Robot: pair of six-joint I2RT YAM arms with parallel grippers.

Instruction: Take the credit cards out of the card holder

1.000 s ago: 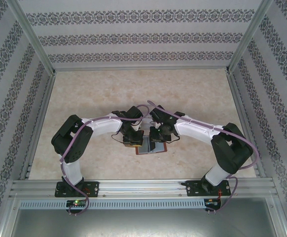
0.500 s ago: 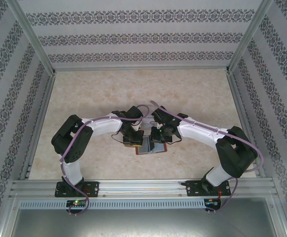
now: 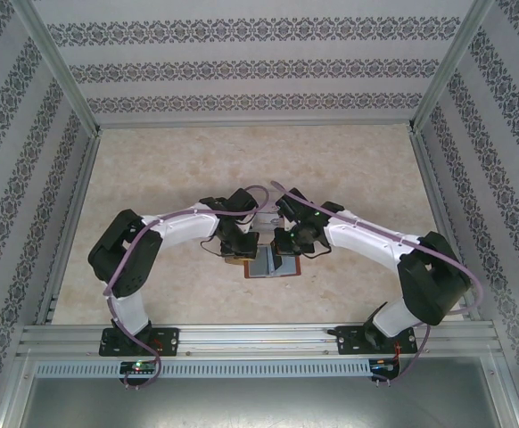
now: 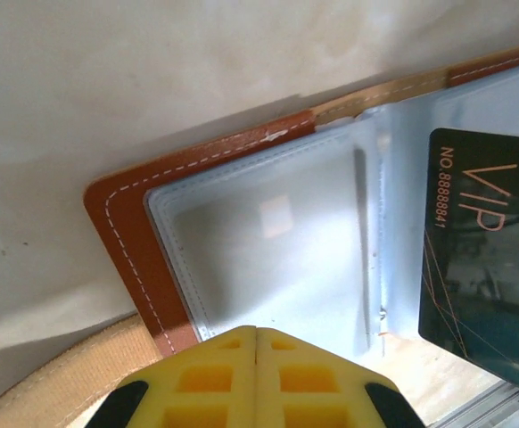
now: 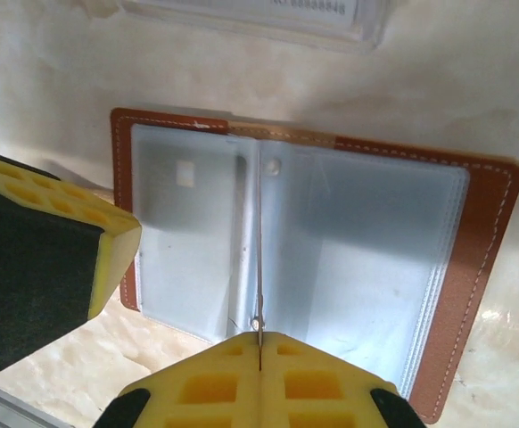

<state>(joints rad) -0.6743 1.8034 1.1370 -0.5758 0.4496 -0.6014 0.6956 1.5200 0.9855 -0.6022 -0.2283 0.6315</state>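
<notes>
"Where the left arm and right arm meet, low in the middle of the top view, what lies under them?"

"That's the holder. It is spread open and flat on the tabletop, brown cover down and bluish sleeves facing up."

"How are the left fingers set?"

"They are pressed shut with nothing between them, at the bottom middle of the left wrist view. Their tips sit at the lower edge of the left-hand sleeve. In the right wrist view they show at the left of the frame, over the holder's left border."

"And the right fingers?"

"Those are closed too, at the bottom middle of their own view. A thin edge runs up from the seam between them, along the holder's spine. The left wrist view shows that thin thing face on. It is a black card with gold VIP lettering and a number, at the right of the frame. It stands raised above the right sleeve, its lower corner over bare tabletop. So the right fingers grip the black card by its edge."

"Anything else nearby?"

"A clear tray lies just beyond the holder, at the top edge of the right wrist view. A line of print shows through it, but I cannot tell whether that is a card. A tan strap crosses the lower left of the left wrist view, beside the cover's corner."
</notes>
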